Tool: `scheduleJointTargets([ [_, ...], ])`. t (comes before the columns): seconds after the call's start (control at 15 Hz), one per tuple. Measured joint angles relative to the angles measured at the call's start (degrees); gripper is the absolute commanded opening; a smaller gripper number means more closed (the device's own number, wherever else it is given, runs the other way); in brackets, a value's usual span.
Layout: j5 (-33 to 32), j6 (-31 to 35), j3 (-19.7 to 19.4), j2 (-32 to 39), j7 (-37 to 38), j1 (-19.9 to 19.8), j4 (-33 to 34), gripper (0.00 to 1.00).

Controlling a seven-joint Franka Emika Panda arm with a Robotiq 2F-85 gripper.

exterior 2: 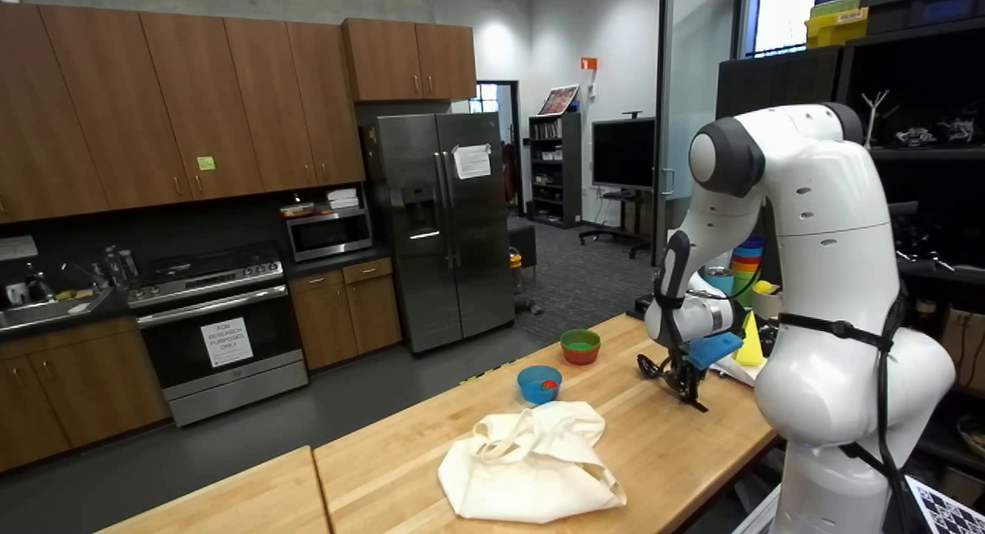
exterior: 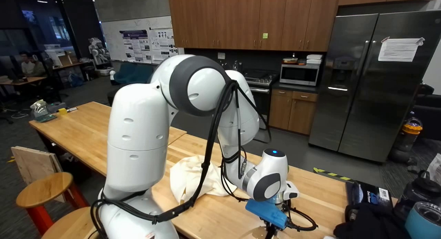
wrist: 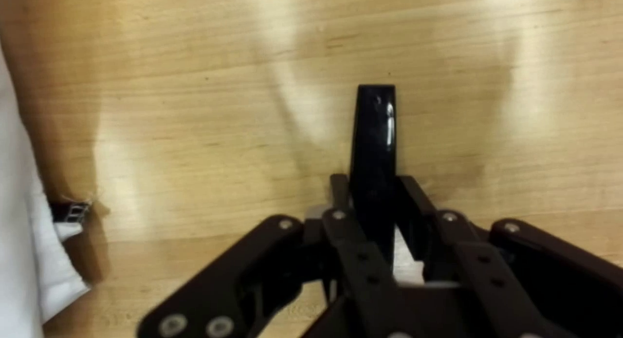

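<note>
Black strip-shaped object, centre of the wrist view, clamped on both flanks by the gripper. Risks, as judged: twisting or dropping, should its glossy surface slip; jamming, should its free end be pressed against the wooden tabletop.

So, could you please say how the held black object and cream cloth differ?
The black object is glossy and narrow; the cream cloth, matte and broad. The black object looks straight; the cream cloth lies crumpled. The gripper grips the black object, not the cream cloth. Both look unpatterned.
</note>
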Motion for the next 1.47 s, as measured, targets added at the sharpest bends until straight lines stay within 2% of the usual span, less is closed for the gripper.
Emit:
scheduleJointTargets([
  [0.4,-6.2,0.5,-2.9,-0.4,7.8,3.9,-0.1,0.98],
  [0.67,-12.6,0.7,-5.5,-3.8,11.1,6.0,-0.8,1.00],
  [0.87,-12.6,3.0,-4.2,-8.5,8.4,5.3,-3.7,1.00],
  [1.0,-7.3,5.8,-1.3,-12.0,1.7,3.8,-7.0,1.00],
  [1.13,1.2,8.7,1.8,-15.7,-7.3,3.1,-10.8,1.00],
  [1.33,16.6,8.3,3.8,-19.8,-20.6,6.0,-11.0,1.00],
  [1.47,17.5,8.0,3.8,-20.2,-21.3,6.5,-10.6,1.00],
])
